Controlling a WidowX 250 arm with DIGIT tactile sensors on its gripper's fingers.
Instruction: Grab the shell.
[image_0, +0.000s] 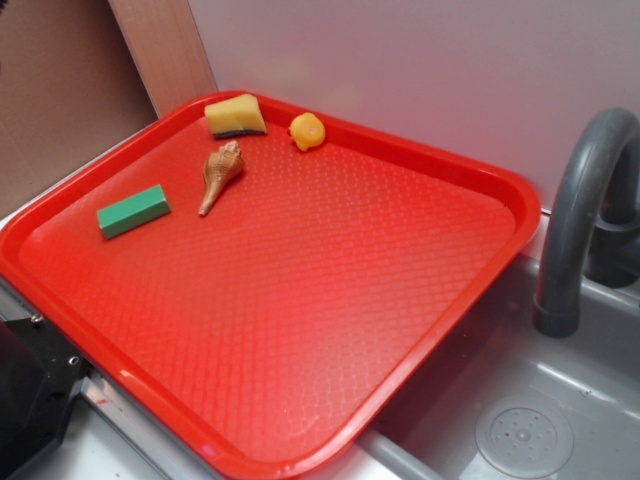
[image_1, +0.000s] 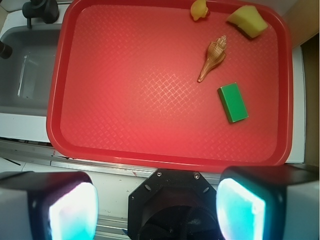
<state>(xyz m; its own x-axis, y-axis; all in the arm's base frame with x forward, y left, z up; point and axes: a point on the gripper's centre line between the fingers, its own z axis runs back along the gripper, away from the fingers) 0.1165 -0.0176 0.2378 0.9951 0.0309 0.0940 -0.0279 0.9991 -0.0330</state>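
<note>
Nearest the wrist camera, at the bottom of its picture, the gripper (image_1: 157, 210) hangs with its two pale pads set wide apart and nothing between them, poised over the counter edge just short of the red tray (image_1: 125, 150). Ahead of it and a little to the right lies a green block (image_1: 233, 102), flat on the tray. Just beyond that block, still ahead and right of the gripper, rests the shell (image_1: 214, 57), lying on its side with the thin point toward the gripper and the knobby wide end away. Farther still, by the tray's far rim, sit a yellow sponge (image_1: 247, 21) and a small yellow-orange toy (image_1: 199, 9).

The shell looks light, rigid and hard, probably somewhat slick, and the slim tip may well be brittle. Closing across the knobby wide body seems safest; the tapering point would likely slip out.

Only the wrist view shows the gripper; the side view shows none of it. That side view gives the shell (image_0: 220, 174) in profile, apart from its neighbours, plus a grey faucet (image_0: 580, 220) over the sink.
</note>
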